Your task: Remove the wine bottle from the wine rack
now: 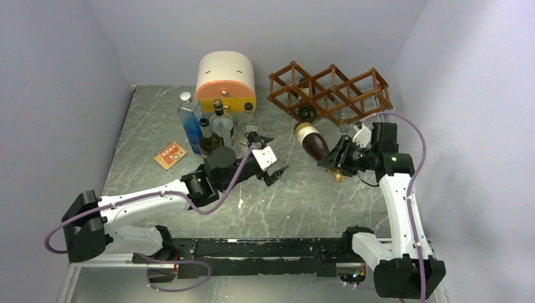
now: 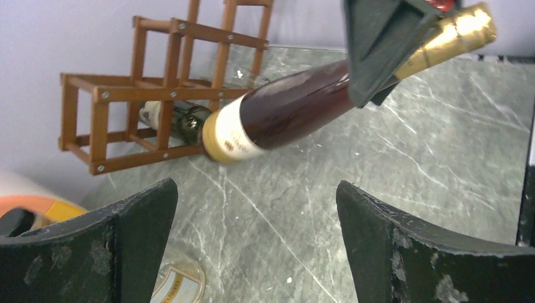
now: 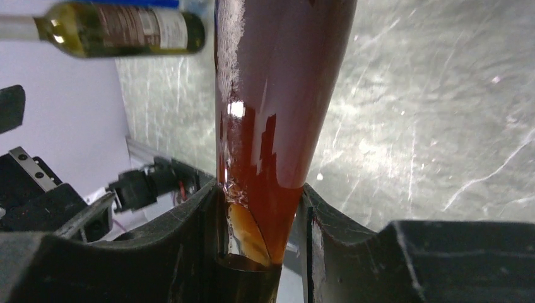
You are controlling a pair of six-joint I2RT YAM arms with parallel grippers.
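Observation:
The reddish-brown wine rack (image 1: 328, 91) stands at the back right; it also shows in the left wrist view (image 2: 158, 95). My right gripper (image 1: 337, 163) is shut on the neck of a dark red wine bottle (image 1: 313, 142) with a cream label and gold foil. The bottle hangs tilted above the table, its base just in front of the rack's front face (image 2: 284, 107). In the right wrist view the jaws (image 3: 262, 227) clamp the tapering neck (image 3: 277, 95). My left gripper (image 1: 277, 170) is open and empty at mid-table, facing the bottle (image 2: 255, 211).
A second dark bottle (image 2: 176, 120) lies in a low cell of the rack. A cream-and-orange drawer box (image 1: 225, 82) stands at the back. Several upright bottles (image 1: 211, 129) cluster in front of it. A small orange card (image 1: 170, 154) lies at the left.

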